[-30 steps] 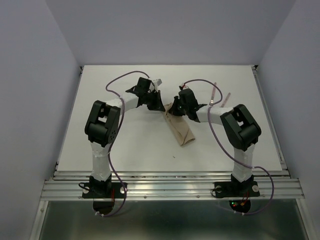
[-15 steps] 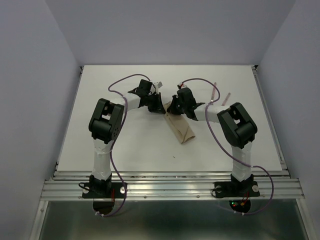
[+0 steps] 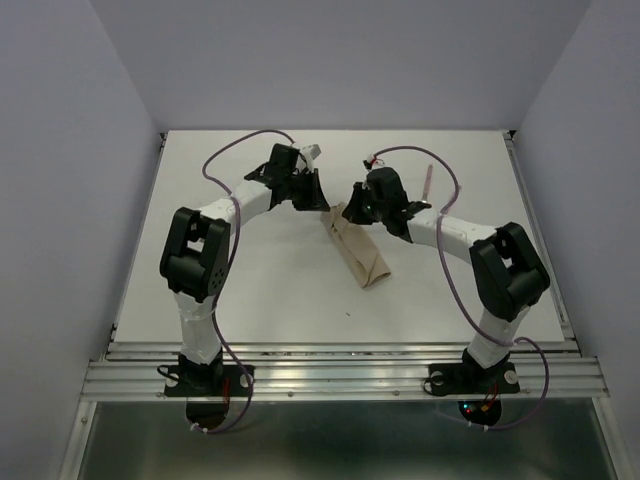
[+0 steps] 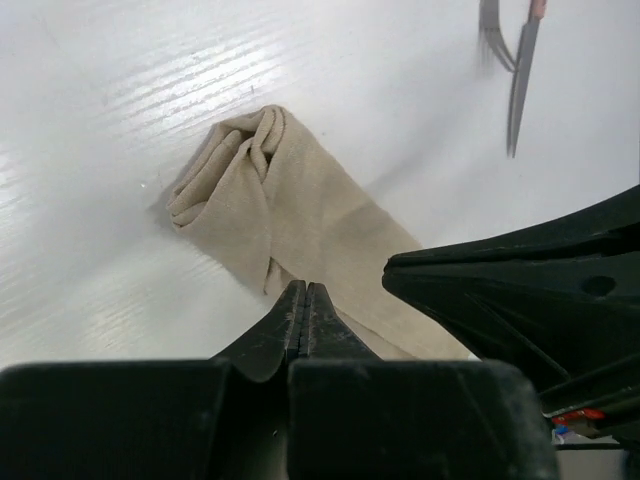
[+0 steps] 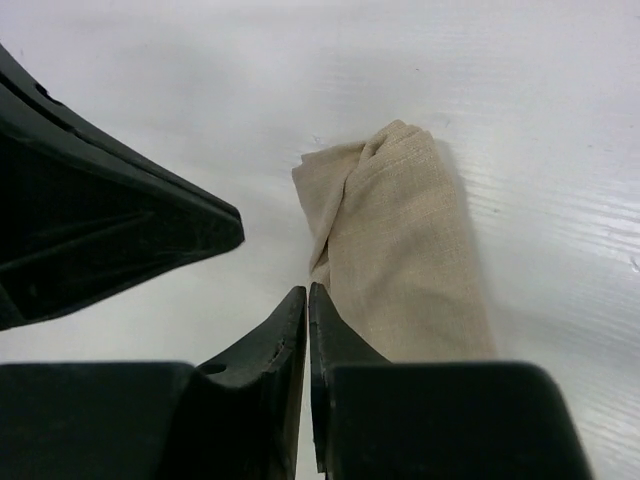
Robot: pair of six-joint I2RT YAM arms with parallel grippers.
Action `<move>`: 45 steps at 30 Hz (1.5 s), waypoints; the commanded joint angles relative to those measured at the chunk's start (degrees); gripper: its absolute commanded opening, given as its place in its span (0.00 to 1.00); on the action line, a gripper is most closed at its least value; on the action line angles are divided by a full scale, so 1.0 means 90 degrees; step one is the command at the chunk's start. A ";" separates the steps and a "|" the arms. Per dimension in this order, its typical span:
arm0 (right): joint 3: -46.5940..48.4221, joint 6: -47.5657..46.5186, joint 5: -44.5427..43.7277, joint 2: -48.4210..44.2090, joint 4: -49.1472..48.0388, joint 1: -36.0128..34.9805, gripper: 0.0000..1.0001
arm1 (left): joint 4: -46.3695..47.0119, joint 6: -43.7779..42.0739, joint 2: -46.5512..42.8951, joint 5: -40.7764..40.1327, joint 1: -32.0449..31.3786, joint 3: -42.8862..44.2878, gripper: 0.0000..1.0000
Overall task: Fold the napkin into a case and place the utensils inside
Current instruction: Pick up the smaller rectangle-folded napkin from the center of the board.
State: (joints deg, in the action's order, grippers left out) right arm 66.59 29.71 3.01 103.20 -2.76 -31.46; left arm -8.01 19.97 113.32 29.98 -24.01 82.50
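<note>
The napkin lies folded into a narrow tan case [image 3: 358, 252], slanting across the table's middle, its far end bunched [image 4: 240, 165]. My left gripper [image 3: 312, 197] is shut with nothing between its fingers, hovering at the case's upper end [image 4: 305, 291]. My right gripper [image 3: 352, 212] hangs close beside it, its jaws together with only a hairline slit, by the case's edge [image 5: 306, 293]. The case [image 5: 405, 245] fills the right wrist view's centre. A pinkish utensil handle [image 3: 428, 182] lies at the back right. The fork's tines [image 4: 490, 38] and the knife's blade [image 4: 520, 85] show in the left wrist view.
The white table [image 3: 250, 290] is walled in by pale panels, with a metal rail [image 3: 340, 375] along its near edge. Purple cables [image 3: 225, 160] loop over both arms. Each wrist view shows the other gripper's black body [image 4: 530, 290] [image 5: 90, 220] close by.
Both arms have risen higher over the table. The left gripper moved back and away from the case's top end; the right arm's elbow swung out to the right.
</note>
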 commanded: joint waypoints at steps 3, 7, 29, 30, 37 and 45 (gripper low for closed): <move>-0.0172 -0.0596 -0.0713 -0.0714 0.1048 -0.0185 0.18 | -0.0350 0.0057 -0.1065 -0.0537 0.0041 -0.0279 0.00; -0.0279 -0.1074 -0.1348 -0.1026 0.1809 -0.0614 0.35 | -0.0418 0.0456 -0.1672 -0.0967 0.0177 -0.0903 0.00; 0.0072 -0.2071 -0.3673 0.0105 0.2212 -0.2100 0.63 | -0.0350 0.0838 -0.3069 -0.1583 0.0373 -0.2408 0.00; 0.0072 -0.2090 -0.3703 0.0193 0.2192 -0.2100 0.62 | -0.0350 0.0828 -0.3069 -0.1602 0.0373 -0.2418 0.00; 0.0053 -0.2062 -0.3800 0.0544 0.2075 -0.2158 0.42 | -0.0311 0.0819 -0.3050 -0.1622 0.0383 -0.2487 0.00; 0.0043 -0.1905 -0.3626 0.0595 0.1831 -0.2158 0.01 | -0.0311 0.0867 -0.3098 -0.1690 0.0470 -0.2604 0.00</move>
State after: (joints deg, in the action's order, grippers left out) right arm 65.98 11.53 -30.85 107.90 16.14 -50.65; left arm -11.86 27.53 87.96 15.75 -20.49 60.34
